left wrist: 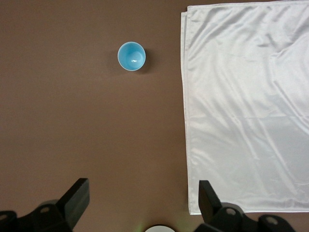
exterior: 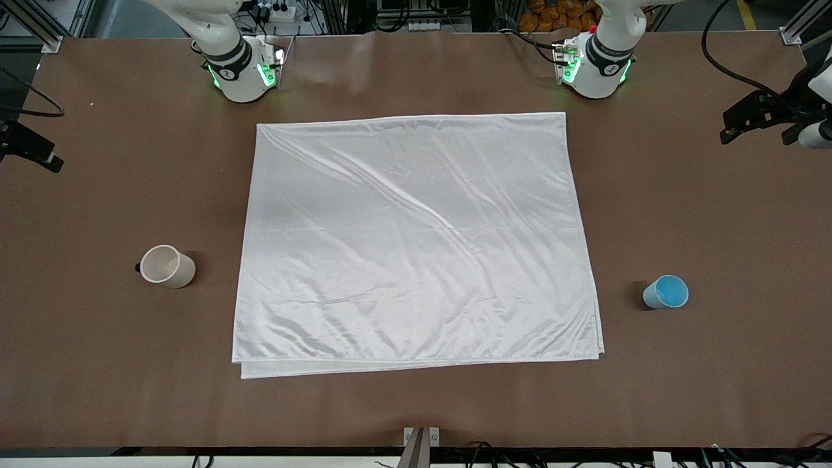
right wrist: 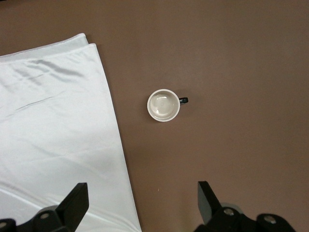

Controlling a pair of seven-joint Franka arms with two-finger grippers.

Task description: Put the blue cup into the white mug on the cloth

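The blue cup stands upright on the bare brown table, beside the cloth toward the left arm's end. The white mug with its small black handle stands upright on bare table beside the cloth toward the right arm's end. Between them lies the cloth, flat, folded double and wrinkled, with nothing on it. My left gripper hangs open high over the table near its base, holding nothing. My right gripper hangs open high over bare table beside the cloth, holding nothing.
The two arm bases stand along the table edge farthest from the front camera. My black grippers reach in at both ends of the front view. A small metal bracket sits at the nearest edge.
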